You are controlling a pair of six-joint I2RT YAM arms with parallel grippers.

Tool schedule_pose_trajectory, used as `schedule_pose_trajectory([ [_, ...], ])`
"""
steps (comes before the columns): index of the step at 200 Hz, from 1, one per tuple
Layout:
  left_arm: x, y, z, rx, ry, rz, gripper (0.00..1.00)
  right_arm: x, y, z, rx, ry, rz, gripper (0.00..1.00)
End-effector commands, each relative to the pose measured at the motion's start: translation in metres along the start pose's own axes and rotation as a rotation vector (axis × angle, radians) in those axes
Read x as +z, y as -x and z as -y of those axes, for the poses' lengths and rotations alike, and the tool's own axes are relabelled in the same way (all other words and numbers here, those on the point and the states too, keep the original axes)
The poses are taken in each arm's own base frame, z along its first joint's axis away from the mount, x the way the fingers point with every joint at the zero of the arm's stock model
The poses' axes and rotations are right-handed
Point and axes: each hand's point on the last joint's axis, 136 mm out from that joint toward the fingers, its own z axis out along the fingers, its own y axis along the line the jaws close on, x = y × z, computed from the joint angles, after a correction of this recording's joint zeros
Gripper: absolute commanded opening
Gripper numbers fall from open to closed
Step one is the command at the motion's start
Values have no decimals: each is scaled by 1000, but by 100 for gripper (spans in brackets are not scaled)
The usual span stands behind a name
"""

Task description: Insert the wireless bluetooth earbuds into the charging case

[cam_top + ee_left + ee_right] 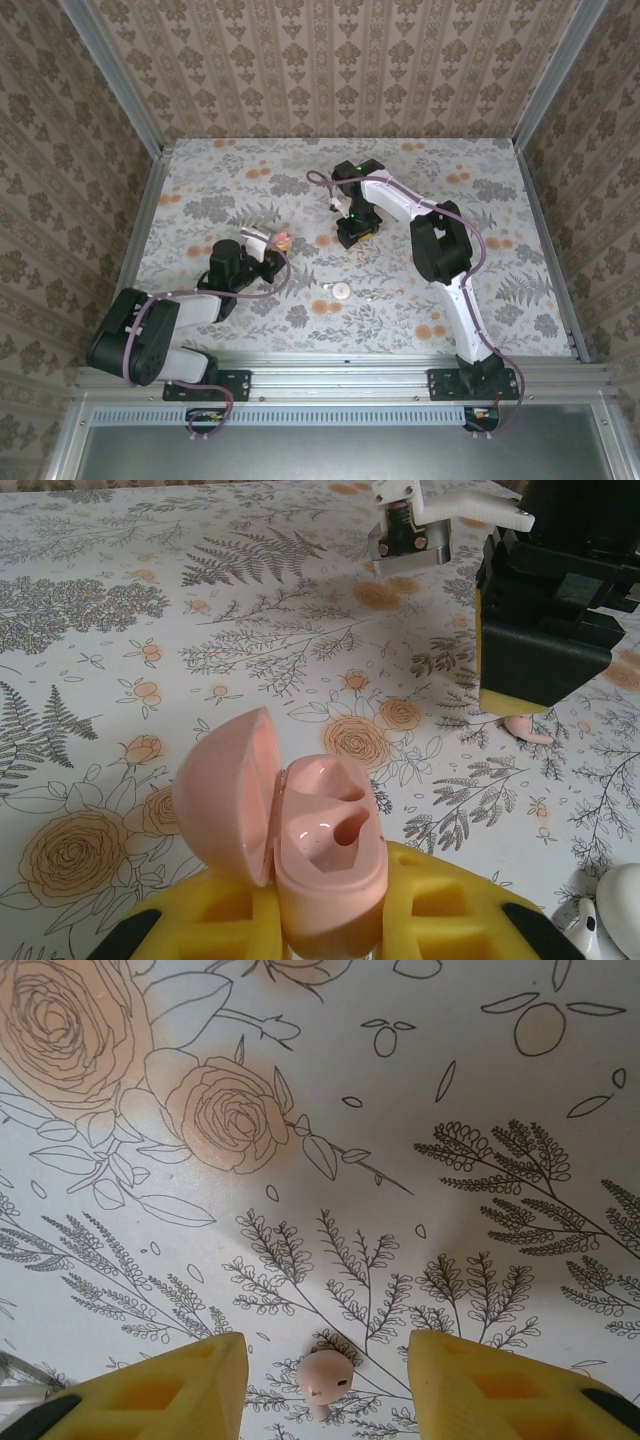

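The left gripper (335, 917) clenches the case (322, 852), lid open to receive, left of centre; the right gripper (325, 1392), jaws apart, straddles an untouched earbud (322, 1378) lying mid-scene, seemingly for pickup.

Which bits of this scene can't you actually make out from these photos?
- Left wrist view: base of the charging case, hidden between the fingers of the left gripper.
- Left wrist view: white pieces at bottom right, cut off by the edge.
- Left wrist view: pink earbud, partly hidden behind the right gripper.
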Motion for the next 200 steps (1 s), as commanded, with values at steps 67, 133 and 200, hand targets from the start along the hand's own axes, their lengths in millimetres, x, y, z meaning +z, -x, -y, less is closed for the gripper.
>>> schedule_pose_trajectory([
  [67,-1,14,3,7,-21,39,13,15,-25,1,15,-41,-91,44],
  [133,-3,16,2,11,-9,44,13,21,-30,0,23,-44,-95,35],
  [200,-5,16,1,12,-1,43,13,20,-38,-3,47,-61,-106,37],
])
